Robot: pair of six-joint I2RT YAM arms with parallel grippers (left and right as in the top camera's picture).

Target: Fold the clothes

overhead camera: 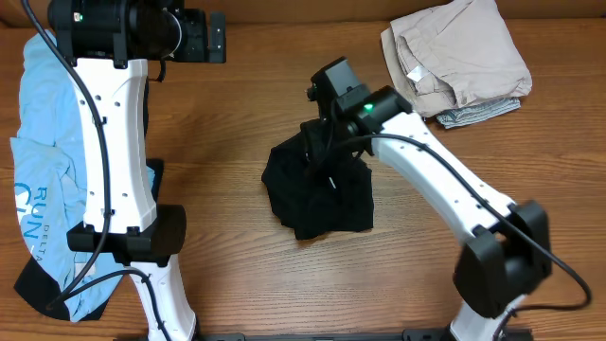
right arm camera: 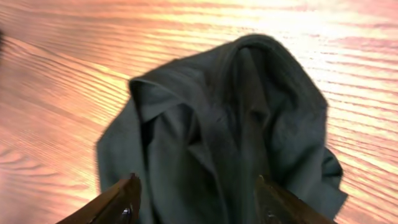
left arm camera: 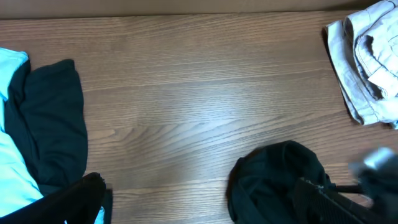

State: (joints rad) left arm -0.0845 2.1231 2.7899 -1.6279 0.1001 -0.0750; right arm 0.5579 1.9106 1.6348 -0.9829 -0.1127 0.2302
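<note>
Far left, the light blue T-shirt (overhead camera: 38, 189) is sprawled under the left arm, not folded. The left gripper (overhead camera: 213, 38) hangs up near the back edge of the table (overhead camera: 237, 123), jaws wide apart and nothing in them.

Middle of the table is the black garment (overhead camera: 317, 194), with the right gripper (right arm camera: 198, 202) right over it. Its fingers (right arm camera: 121, 199) are spread either side of the cloth and aren't pinching anything that I can see.

If I were driving, I wouldn't grab the middle of that wad. I'd go for one outer edge, take a single layer, and bring the left arm in for the opposite edge. Pull it flat first, then fold.

The thing itself is a crumpled heap, ridges and deep creases running through it, and it looks soft and floppy. I can't pick out a hem, and can't spot any tag.

Top right, the beige pieces (overhead camera: 464, 52) sit in a rough stack, well apart.
</note>
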